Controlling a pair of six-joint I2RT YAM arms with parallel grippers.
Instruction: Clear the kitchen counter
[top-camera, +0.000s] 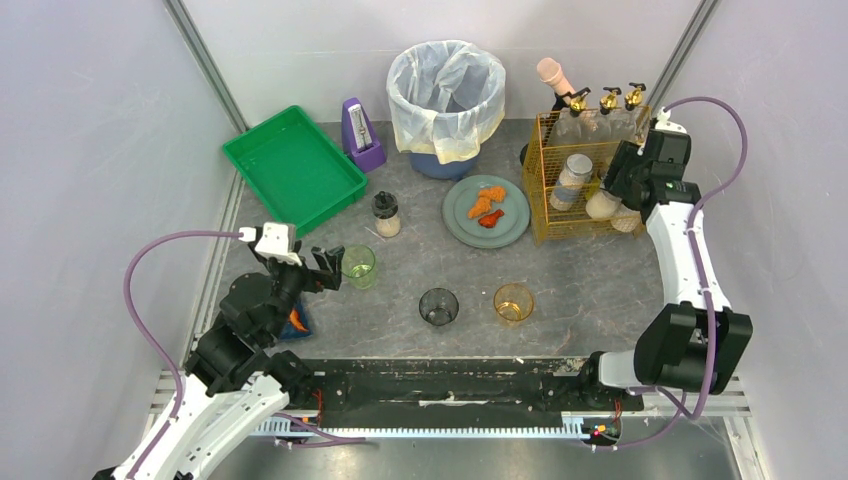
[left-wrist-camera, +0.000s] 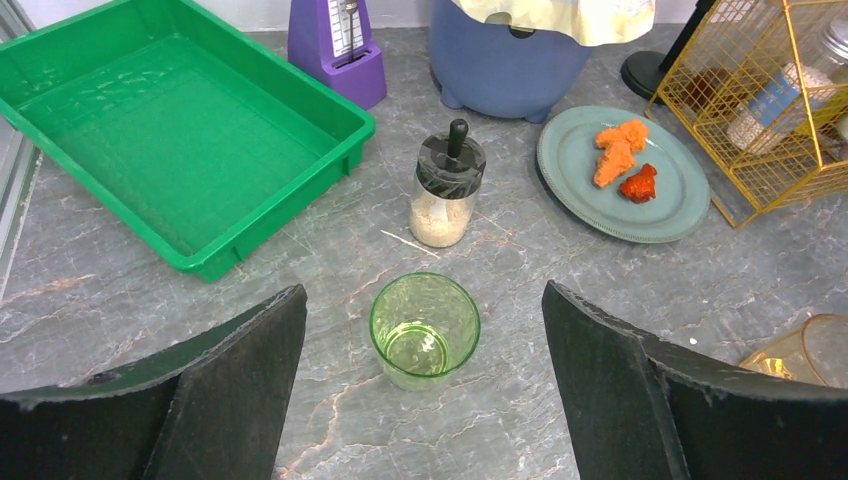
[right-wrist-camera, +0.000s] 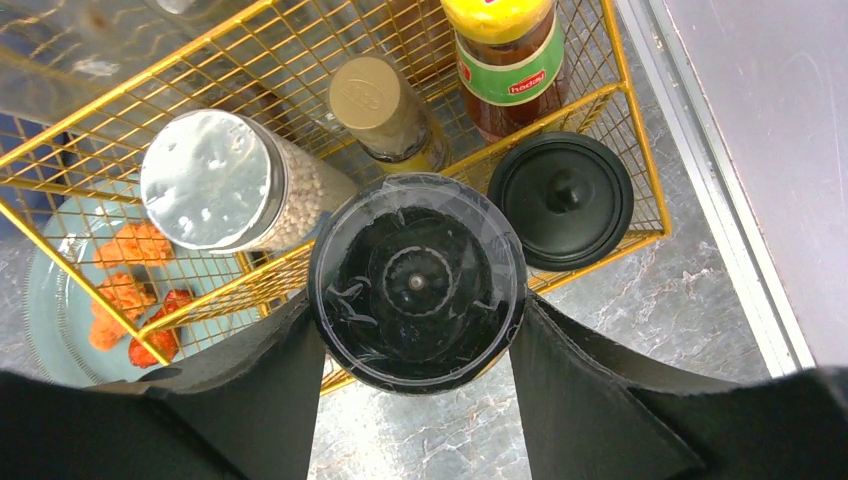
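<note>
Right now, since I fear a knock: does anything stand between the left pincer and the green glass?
Nothing visible does. The left pincer is open, the green glass straight ahead, only kitchen counter between them. The shaker jar stands beyond the glass.

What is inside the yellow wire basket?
A silver-lidded jar, a gold-capped bottle, a yellow-lidded jar and a black lid. The right claw holds a black-lidded jar covering what lies beneath.
</note>
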